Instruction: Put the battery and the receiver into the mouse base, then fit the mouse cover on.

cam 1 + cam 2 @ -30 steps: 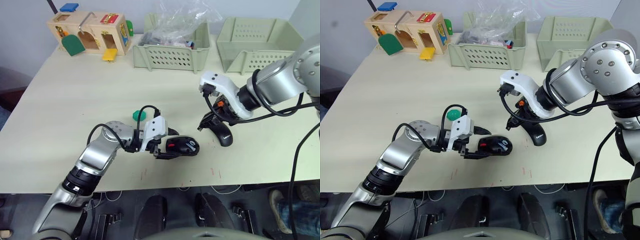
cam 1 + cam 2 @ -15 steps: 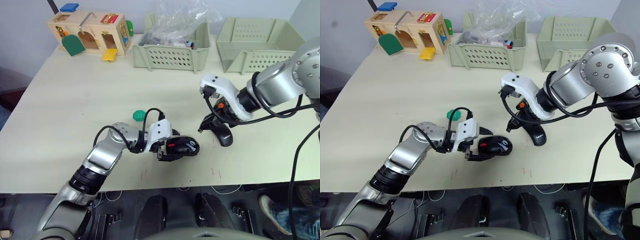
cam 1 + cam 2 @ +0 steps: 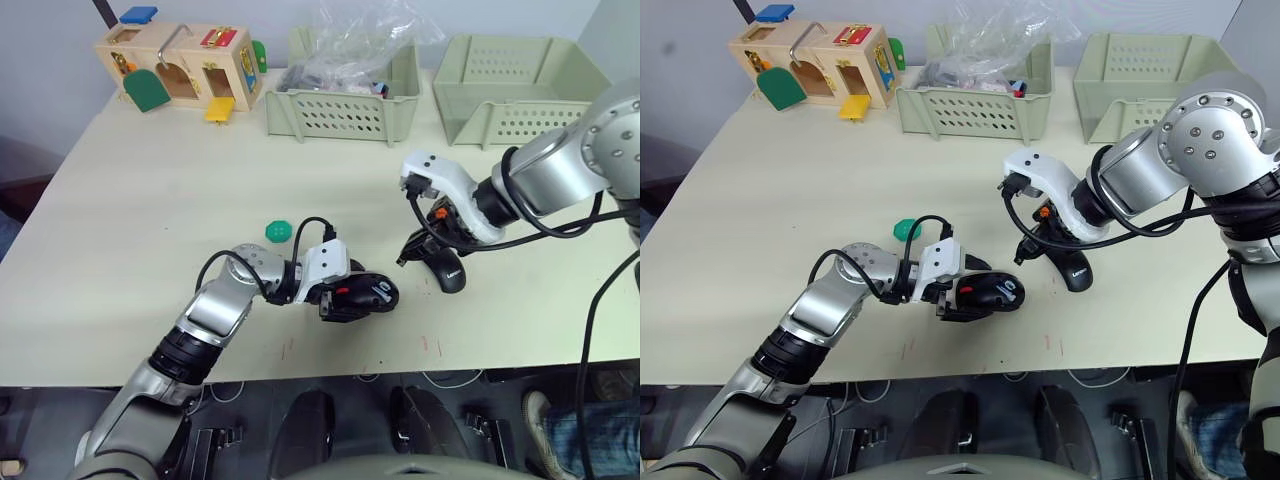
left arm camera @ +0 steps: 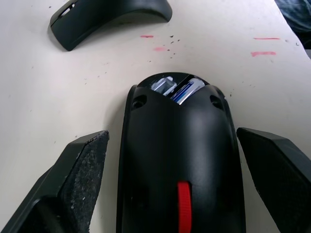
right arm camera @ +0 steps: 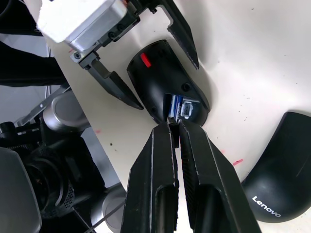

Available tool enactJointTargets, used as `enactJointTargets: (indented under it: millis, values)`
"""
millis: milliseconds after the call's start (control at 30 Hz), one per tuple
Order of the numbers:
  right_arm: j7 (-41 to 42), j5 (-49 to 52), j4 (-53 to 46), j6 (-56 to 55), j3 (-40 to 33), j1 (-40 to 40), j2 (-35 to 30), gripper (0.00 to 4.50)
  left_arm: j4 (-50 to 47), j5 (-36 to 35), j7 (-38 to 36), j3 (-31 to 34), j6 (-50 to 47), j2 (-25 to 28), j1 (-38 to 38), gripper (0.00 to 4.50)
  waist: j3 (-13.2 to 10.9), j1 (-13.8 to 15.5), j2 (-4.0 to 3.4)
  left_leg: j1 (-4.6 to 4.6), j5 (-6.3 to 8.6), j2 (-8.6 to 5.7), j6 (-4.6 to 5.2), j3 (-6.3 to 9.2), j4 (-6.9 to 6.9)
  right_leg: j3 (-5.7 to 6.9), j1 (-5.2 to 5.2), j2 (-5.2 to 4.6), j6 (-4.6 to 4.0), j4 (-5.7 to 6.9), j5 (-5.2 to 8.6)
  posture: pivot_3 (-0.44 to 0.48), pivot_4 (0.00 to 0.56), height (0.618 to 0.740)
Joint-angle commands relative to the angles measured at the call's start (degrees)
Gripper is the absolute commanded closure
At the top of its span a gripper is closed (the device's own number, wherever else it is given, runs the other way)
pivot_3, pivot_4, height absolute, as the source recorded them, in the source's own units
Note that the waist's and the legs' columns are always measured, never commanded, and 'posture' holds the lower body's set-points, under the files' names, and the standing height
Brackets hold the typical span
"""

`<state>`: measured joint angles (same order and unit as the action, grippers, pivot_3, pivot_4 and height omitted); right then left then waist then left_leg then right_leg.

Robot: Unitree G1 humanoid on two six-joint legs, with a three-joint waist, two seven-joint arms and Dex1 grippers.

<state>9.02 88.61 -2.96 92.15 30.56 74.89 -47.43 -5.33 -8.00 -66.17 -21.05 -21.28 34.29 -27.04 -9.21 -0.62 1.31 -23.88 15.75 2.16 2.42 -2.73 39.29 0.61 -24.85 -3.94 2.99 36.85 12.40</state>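
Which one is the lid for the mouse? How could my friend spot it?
Start at the pale tabletop and find the right gripper. Just beside it lies the mouse cover, a smooth, glossy black curved shell with small white lettering. The black mouse base nearby has a red patch and open recesses; the cover has neither.

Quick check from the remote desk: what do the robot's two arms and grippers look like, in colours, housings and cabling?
Both arms are silver-grey metal segments with black joint rings. Each wrist carries a white plastic housing, with loose black cables looping over it. The left gripper has two black wedge-shaped fingers with rough, grainy inner pads. The right gripper has two long, smooth black fingers; small orange parts show under its white housing.
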Motion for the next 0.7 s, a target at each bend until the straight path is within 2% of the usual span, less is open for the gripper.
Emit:
enactJointTargets:
  millis: [33,100,133,700]
  values:
    - [-1.4,0.8,-0.8,0.4,-2.3,-0.5,0.2,4.5,-0.2,0.0,-0.6,-0.3,1.8,-0.3,0.3,0.8,0.0,0.0,0.0,0.0,0.0,0.0,0.0,0.0,0.0,0.0,0.0,0.0,0.0,0.01,0.0,0.0,0.15,0.74]
    - [-2.1,0.9,-0.9,0.4,-2.3,-1.0,0.5,4.5,-0.1,0.0,-0.7,-0.4,2.1,-0.4,0.6,1.48,0.0,0.0,0.0,0.0,0.0,0.0,0.0,0.0,0.0,0.0,0.0,0.0,0.0,0.01,0.0,0.0,0.15,0.74]
    - [-2.5,0.8,-0.9,0.4,-2.4,-1.2,0.8,4.5,-0.1,0.1,-0.6,-0.5,2.3,-0.4,0.7,1.54,0.0,0.0,0.0,0.0,0.0,0.0,0.0,0.0,0.0,0.0,0.0,0.0,0.0,0.01,0.0,0.0,0.15,0.74]
    - [-9.5,-3.8,0.4,0.4,-1.8,-6.1,8.7,4.5,-0.2,1.0,-0.2,-0.8,1.3,-1.5,-0.4,1.54,0.0,0.1,0.0,0.0,0.0,-0.01,0.0,0.01,0.02,0.01,0.02,-0.03,0.01,0.03,-0.01,0.0,0.15,0.74]
